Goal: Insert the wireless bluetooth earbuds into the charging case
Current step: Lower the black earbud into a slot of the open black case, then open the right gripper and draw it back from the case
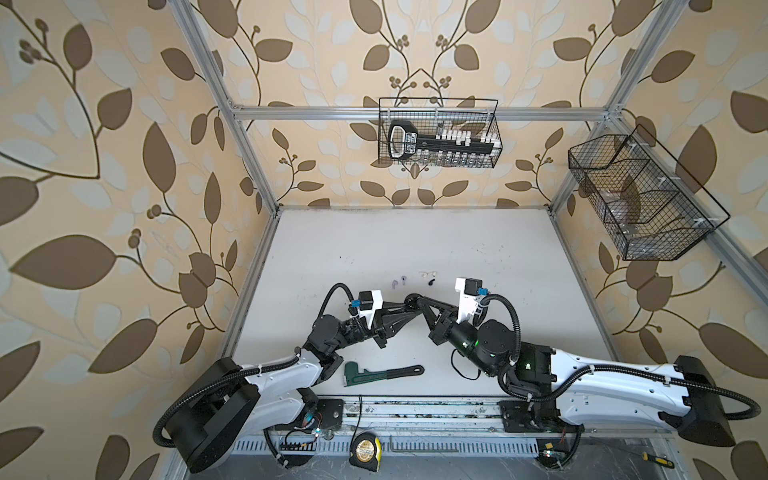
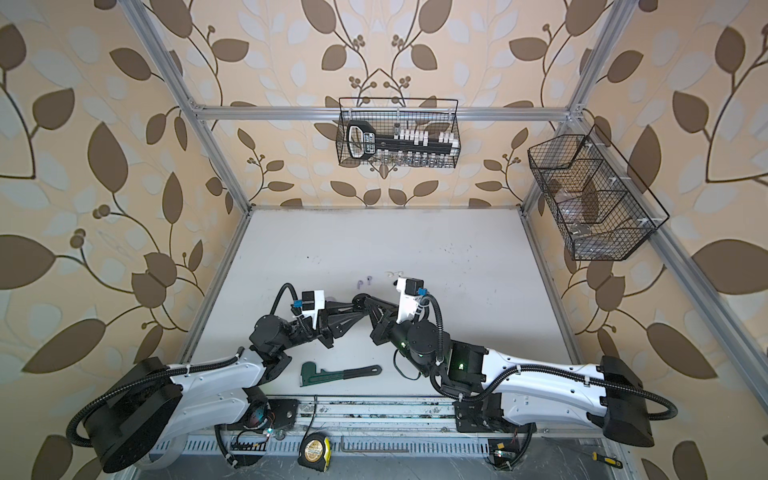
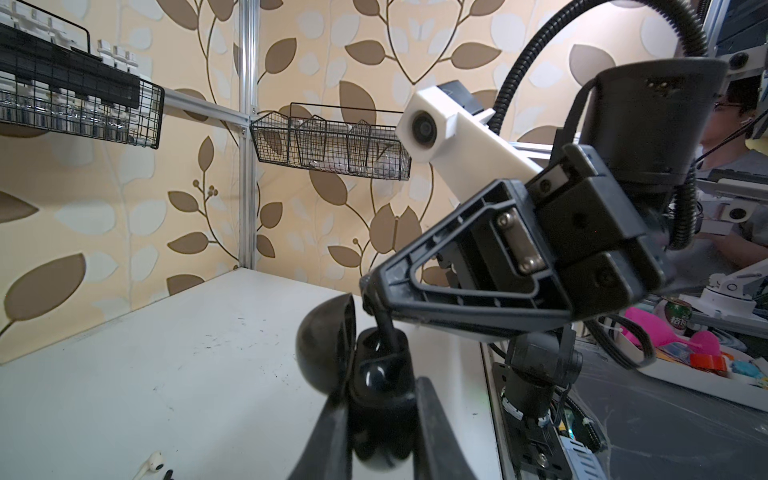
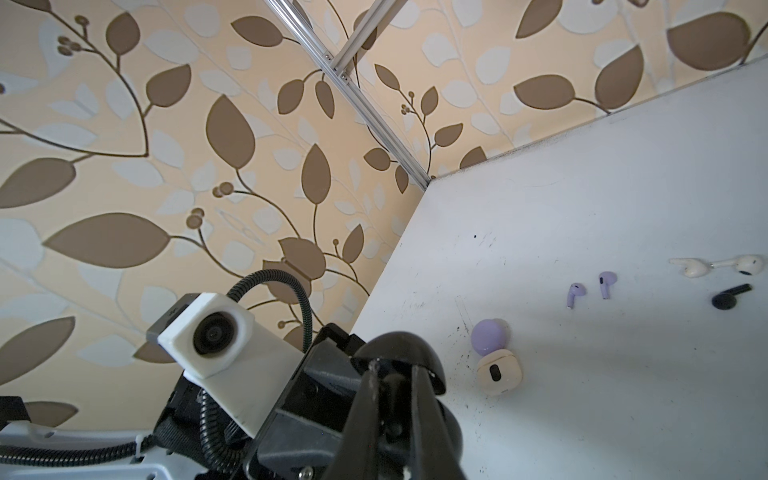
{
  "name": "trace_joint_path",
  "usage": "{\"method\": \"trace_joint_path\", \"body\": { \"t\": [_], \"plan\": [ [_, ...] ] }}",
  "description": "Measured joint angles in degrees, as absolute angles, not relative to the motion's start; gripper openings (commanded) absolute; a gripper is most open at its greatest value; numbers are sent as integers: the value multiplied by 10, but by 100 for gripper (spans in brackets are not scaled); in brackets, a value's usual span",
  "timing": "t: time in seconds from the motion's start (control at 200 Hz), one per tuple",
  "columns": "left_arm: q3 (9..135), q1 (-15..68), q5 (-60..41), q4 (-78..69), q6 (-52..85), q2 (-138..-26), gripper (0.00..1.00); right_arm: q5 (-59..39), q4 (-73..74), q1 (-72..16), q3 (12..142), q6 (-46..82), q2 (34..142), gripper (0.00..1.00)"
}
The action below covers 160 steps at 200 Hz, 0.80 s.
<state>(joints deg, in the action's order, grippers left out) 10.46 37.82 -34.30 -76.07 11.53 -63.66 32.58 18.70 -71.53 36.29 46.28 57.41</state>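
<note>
**Q:** What are the grippers doing?

**A:** The left gripper (image 3: 379,411) is clenched around a black charging case (image 3: 376,370), whose domed lid (image 3: 326,336) is swung open. The right gripper (image 3: 372,297) is pinched tight on a black earbud (image 3: 388,332), which reaches down into the case's glossy well. The two grippers meet tip to tip.

**Q:** And the other earbuds?

**A:** They are tiny and stemmed, lying loose on the table just beyond the grippers. There are two lilac earbuds (image 4: 575,291) side by side, two white earbuds (image 4: 692,267) end to end, and a second black earbud (image 4: 729,297) near the white pair. A round lilac case (image 4: 490,336) and a cream case (image 4: 498,372) lie touching each other, closer to the grippers.

**Q:** What is the setting?

**A:** It is a scuffed white table (image 1: 415,241), enclosed by beige leaf-patterned wallpaper (image 1: 124,208) on an aluminium frame (image 1: 415,113). A green pipe wrench (image 1: 374,372) lies near the front edge, between the arms. A tape measure (image 1: 365,451) sits on the front ledge.

**Q:** Are there any containers?

**A:** A wire basket (image 1: 384,124) on the back wall holds a black handled tool, white blocks and small vials. A second wire basket (image 1: 656,245) on the right wall has three compartments, and their contents are too faint to tell.
</note>
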Motion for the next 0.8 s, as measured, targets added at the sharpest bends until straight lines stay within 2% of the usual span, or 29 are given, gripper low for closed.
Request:
{"method": "trace_joint_path", "body": {
  "t": [0.28,0.525,0.8],
  "plan": [
    [104,378,-343,-744,115,-626,0,338,192,-721,362,467,583,15],
    [104,378,-341,-736,111,-623,0,344,186,-727,364,457,587,33],
    [103,378,-341,-743,108,-613,0,363,117,-729,364,448,553,42]
  ]
}}
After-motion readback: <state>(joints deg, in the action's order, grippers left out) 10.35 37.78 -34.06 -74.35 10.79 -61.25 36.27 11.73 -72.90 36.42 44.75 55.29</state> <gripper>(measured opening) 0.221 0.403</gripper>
